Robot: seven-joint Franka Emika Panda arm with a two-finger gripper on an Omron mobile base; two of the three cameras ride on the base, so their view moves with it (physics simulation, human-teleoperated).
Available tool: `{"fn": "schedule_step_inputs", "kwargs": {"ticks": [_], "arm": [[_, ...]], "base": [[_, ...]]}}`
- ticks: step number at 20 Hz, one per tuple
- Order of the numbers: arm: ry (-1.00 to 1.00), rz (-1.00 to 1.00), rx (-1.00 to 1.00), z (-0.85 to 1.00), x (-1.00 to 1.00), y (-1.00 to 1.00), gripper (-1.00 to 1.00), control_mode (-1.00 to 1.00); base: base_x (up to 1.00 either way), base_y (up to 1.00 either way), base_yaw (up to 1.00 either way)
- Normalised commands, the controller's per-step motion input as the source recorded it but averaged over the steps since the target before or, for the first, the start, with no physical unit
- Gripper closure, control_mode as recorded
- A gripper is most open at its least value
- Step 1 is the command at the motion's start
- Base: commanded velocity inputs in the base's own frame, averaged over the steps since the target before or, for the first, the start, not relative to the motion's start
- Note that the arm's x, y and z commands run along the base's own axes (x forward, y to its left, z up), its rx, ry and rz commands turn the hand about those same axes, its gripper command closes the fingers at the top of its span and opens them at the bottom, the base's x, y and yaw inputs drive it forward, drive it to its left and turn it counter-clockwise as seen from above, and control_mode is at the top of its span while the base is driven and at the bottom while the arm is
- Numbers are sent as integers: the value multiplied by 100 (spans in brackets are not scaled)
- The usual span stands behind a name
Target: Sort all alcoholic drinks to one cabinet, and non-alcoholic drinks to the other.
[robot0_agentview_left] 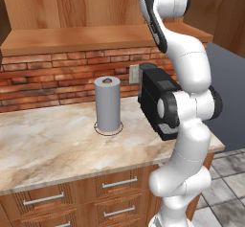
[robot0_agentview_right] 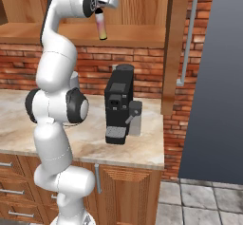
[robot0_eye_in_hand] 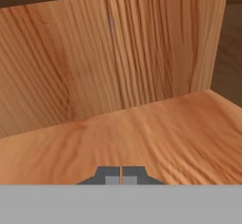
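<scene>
Gripper (robot0_agentview_right: 99, 11) closed on nothing; a small pink bottle (robot0_agentview_right: 101, 28) stands on the cabinet shelf (robot0_agentview_right: 137, 35). Likely light, rigid, smooth: best held near the top.

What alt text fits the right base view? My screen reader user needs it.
The white arm's gripper is empty, with a small pink bottle standing below it on the shelf of the open wood cabinet. Below, a black coffee machine stands on the marble counter against a brick wall.

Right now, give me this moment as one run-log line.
gripper: shut, empty | height: above cabinet shelf floor | counter: coffee machine, paper towel roll
</scene>
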Motion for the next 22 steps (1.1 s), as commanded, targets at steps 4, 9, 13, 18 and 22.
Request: {"fn": "schedule_step_inputs", "kwargs": {"ticks": [4,9,13,18,22], "arm": [[0,0,0,-29,17,0,100,-100],[0,0,2,-25,0,-1,-100,-100],[0,0,2,-16,-1,0,-100,-100],[0,0,2,-14,-1,-3,-100,-100],[0,0,1,-14,0,-3,-100,-100]], "base": [[0,0,0],[0,0,0],[0,0,0],[0,0,0],[0,0,0]]}}
